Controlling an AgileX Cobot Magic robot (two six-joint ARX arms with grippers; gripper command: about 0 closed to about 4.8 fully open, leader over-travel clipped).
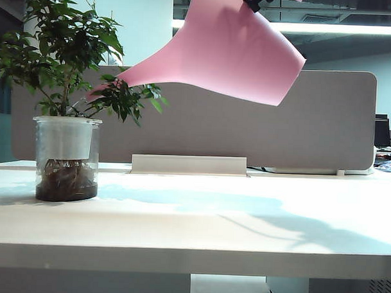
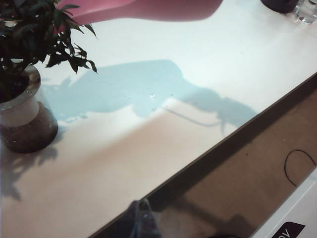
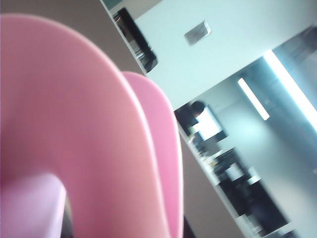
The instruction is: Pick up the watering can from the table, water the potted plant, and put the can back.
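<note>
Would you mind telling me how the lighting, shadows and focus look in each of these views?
Exterior view: bright ceiling strip light behind, the watering can throws a bluish shadow across the table. Left wrist view: same shadow beside the potted plant, left gripper a dark blur. Right wrist view: can fills its left half, soft and out of focus.

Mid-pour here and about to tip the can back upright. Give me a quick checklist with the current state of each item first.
1. Watering can off the table and tilted toward the plant: ok.
2. Spout tip in the foliage of the potted plant, above its jar: ok.
3. Right gripper on the can: a dark part shows at the can's top edge in the exterior view, and the handle fills the left half of the right wrist view; fingers hidden, so grip is cannot tell.
4. Water flowing or spilled: cannot tell; a few tiny drops may sit on the table in the left wrist view.
5. Bare table under the can for putting it back: ok.
6. Left gripper at the table's near edge, apart from the plant and can: ok.
</note>
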